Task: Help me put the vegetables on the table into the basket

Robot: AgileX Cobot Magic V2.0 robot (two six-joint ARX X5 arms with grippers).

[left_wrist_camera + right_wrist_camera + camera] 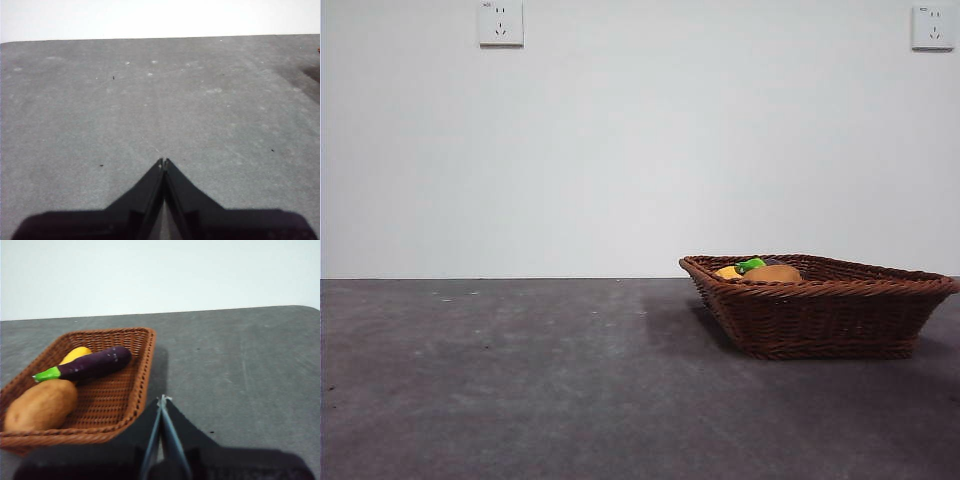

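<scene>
The wicker basket [820, 305] stands on the dark grey table [520, 380] at the right. In the right wrist view the basket [140, 385] holds the brown potato [40, 406], the purple eggplant [95, 363] with its green stem, and the yellow corn cob [75, 354] partly hidden behind the eggplant. In the front view only the tops of the potato [772, 273], the green stem [750, 265] and the corn [727, 271] show over the rim. My right gripper [162, 400] is shut and empty, beside the basket. My left gripper [163, 161] is shut and empty over bare table.
Two wall sockets [500, 23] sit high on the white wall behind the table. The table's far edge meets the wall. No arm shows in the front view.
</scene>
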